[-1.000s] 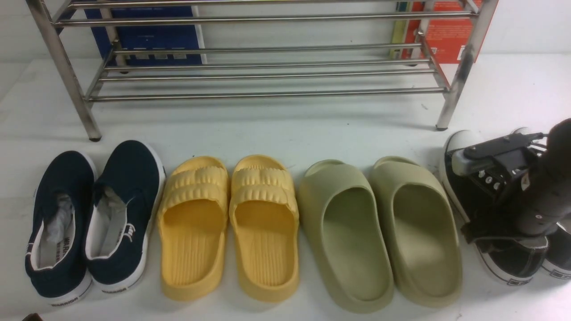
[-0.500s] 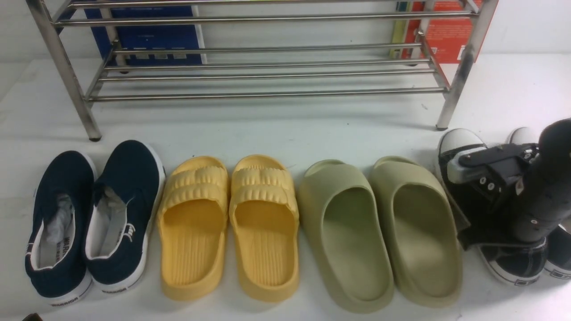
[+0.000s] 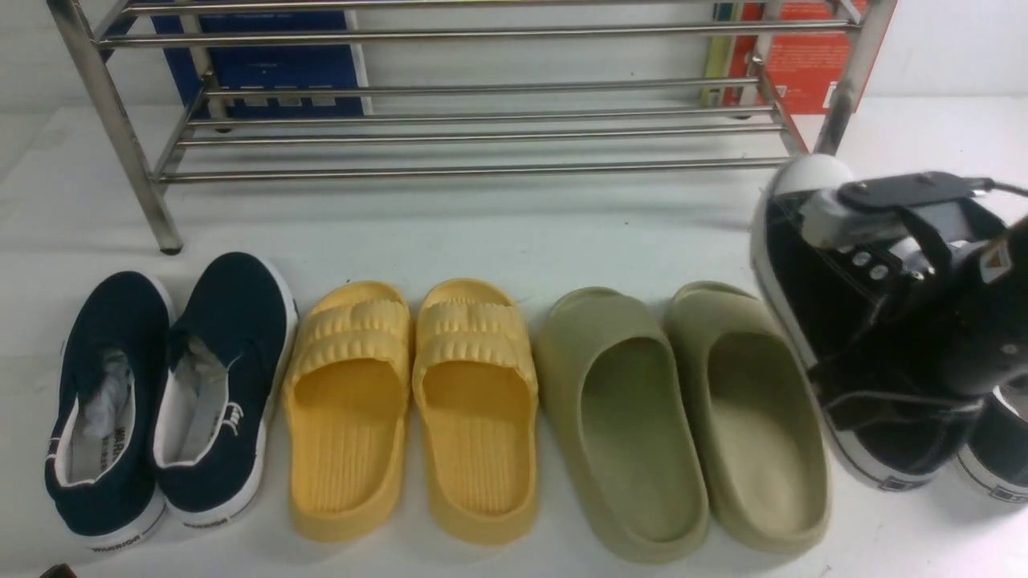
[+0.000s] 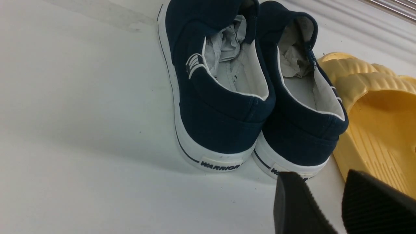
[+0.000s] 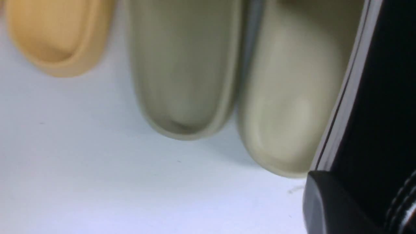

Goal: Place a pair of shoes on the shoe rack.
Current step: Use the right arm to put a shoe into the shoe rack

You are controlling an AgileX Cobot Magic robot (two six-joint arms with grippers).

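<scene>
The right end effector (image 3: 891, 313) sits in the opening of one black sneaker (image 3: 803, 273). Its fingers are hidden behind the wrist, but it appears closed on the sneaker, which hangs from it tilted. The white toe cap is raised on the far side of the end effector, and the white-edged sole faces out to its left. The second black sneaker (image 3: 996, 449) lies on the desk (image 3: 498, 233) just to the right of this end effector, with only its heel end showing. The shoe rack (image 3: 482, 170) stands beyond the end effector and mostly to its left. In the front view the raised toe cap overlaps the foot of the rack's near right leg. Neither sneaker is on the bars yet.

Just to the left of the right end effector lie the green slippers (image 3: 622, 425), close beside the held sneaker's sole. Further left are the yellow slippers (image 3: 474, 417).

The left end effector (image 4: 325, 195) has its two ribbed black fingers (image 4: 292, 208) a little apart, and nothing is between them. The navy slip-on shoes (image 4: 221, 123) stand just ahead of it with their heels toward it and crumpled paper inside — the nearer heel almost meets the fingertips. One yellow slipper lies right beside them.
</scene>
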